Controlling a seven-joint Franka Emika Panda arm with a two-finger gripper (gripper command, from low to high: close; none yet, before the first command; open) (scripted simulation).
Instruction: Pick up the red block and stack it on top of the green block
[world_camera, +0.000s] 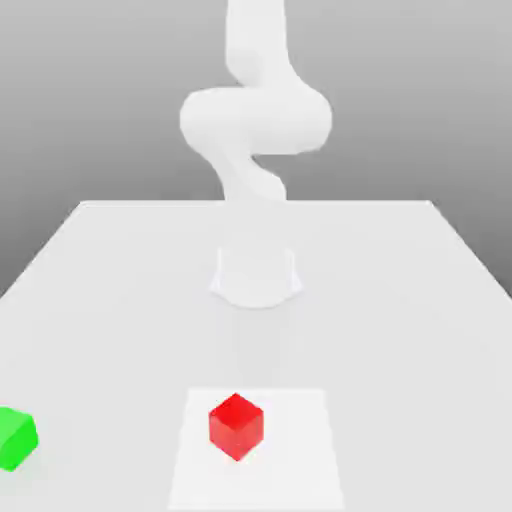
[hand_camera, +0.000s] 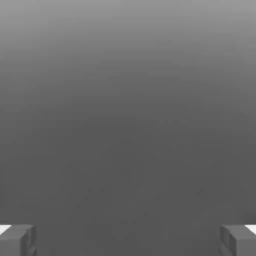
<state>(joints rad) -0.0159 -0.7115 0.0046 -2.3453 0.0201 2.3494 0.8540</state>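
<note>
The red block (world_camera: 236, 426) is a small glossy cube resting on a paler square patch (world_camera: 300, 460) near the table's front edge, about the middle of the exterior view. The green block (world_camera: 14, 438) sits on the table at the exterior view's far left, partly cut by the frame edge, well apart from the red one. In the hand view my gripper (hand_camera: 128, 241) is open: its two grey fingertips (hand_camera: 18, 241) stand wide apart with nothing between them, against a plain grey background.
The white arm (world_camera: 255, 120) rises from its round base (world_camera: 257, 275) at the middle of the white table (world_camera: 400, 300) and leaves the exterior view at the top. The table's back edge lies behind the base.
</note>
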